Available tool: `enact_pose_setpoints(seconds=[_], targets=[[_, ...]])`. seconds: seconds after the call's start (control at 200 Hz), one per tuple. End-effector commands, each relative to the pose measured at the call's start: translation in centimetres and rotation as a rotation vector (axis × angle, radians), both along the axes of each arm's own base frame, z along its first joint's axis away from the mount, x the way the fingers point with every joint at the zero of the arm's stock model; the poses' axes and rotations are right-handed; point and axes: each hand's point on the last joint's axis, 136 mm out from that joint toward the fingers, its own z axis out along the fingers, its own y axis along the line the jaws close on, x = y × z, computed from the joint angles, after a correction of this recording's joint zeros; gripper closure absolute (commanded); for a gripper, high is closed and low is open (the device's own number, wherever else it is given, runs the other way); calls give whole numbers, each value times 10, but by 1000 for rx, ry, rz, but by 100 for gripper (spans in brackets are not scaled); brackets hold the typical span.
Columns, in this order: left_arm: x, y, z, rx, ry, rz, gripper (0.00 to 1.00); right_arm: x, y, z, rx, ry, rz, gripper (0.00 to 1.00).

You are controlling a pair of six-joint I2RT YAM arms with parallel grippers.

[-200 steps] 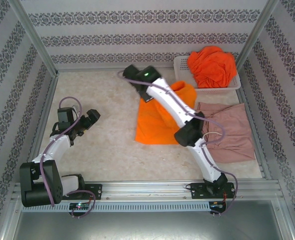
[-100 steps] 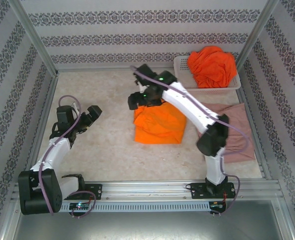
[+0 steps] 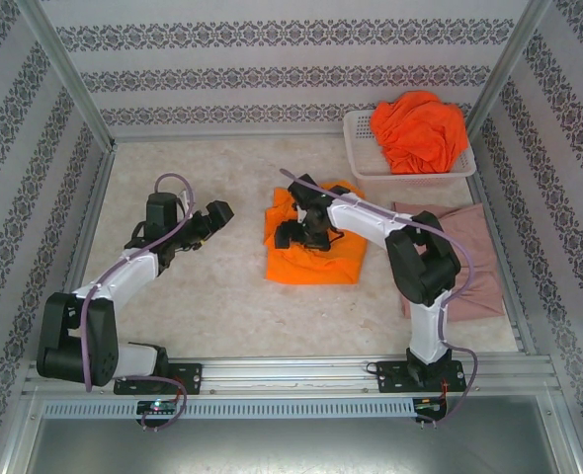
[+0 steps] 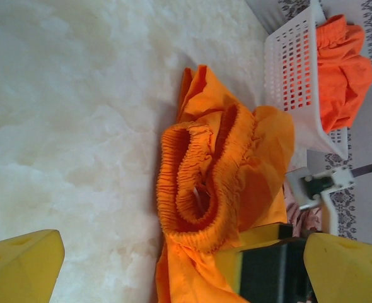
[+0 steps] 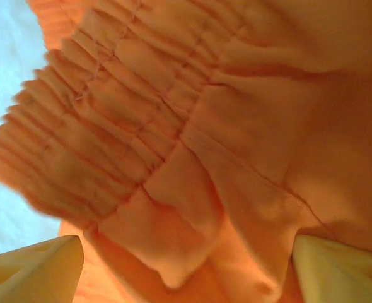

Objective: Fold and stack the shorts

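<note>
Tabletop (image 3: 203, 296) holds orange shorts (image 3: 316, 259), now doubled (right fingers (image 5: 34, 268) have let go).

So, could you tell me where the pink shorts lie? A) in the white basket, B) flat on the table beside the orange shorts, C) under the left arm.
B: the pink shorts lie spread on the table next to the orange shorts, outside the basket.

The centre shorts (image 3: 316, 259) were bright orange, the right-hand shorts (image 3: 479, 257) dusty pink. The upper-right basket (image 3: 361, 148) was white mesh. The walls (image 3: 272, 59) bore dark floral bands.
</note>
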Motion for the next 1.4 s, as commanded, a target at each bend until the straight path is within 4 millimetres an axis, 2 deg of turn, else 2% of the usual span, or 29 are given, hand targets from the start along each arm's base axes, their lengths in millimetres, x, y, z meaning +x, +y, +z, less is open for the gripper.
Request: enact_pose_setpoints(seconds=[0.0,0.12,0.245,0.31,0.36,0.445,0.579,0.644,0.714,0.779,0.844,1.009,1.184,1.394], targets=[[8,-4,16,-4,-62,-12,3,-21,18,-10,43,34,65,17],[2,-4,13,3,-46,-19,3,-63,20,-20,44,81,165,20],[-15,-12,6,-2,-21,-39,6,-115,13,-15,42,98,313,20],[-27,-19,-2,10,-2,-53,6,-128,3,-5,50,64,352,20],[-34,-26,-8,9,16,-65,7,-129,-3,9,59,19,365,20],[-43,-39,-18,-4,56,-90,12,-119,-13,38,54,-92,377,20],[-54,-66,-33,-17,100,-129,20,-83,-24,92,17,-268,293,23],[-58,-79,-41,-19,116,-152,23,-64,-26,109,-16,-326,209,27],[-57,-91,-47,-35,124,-165,26,-47,-25,115,-46,-349,114,29],[-55,-97,-53,-43,135,-174,31,-35,-24,112,-74,-343,33,30],[-50,-97,-61,-24,144,-169,34,-24,-21,100,-126,-322,-18,31],[-39,-97,-80,21,167,-162,42,-3,-8,70,-227,-295,-29,32],[-31,-98,-92,25,170,-145,54,11,2,37,-296,-247,-16,33],[-29,-99,-103,23,183,-143,74,21,9,9,-351,-213,-4,38]])
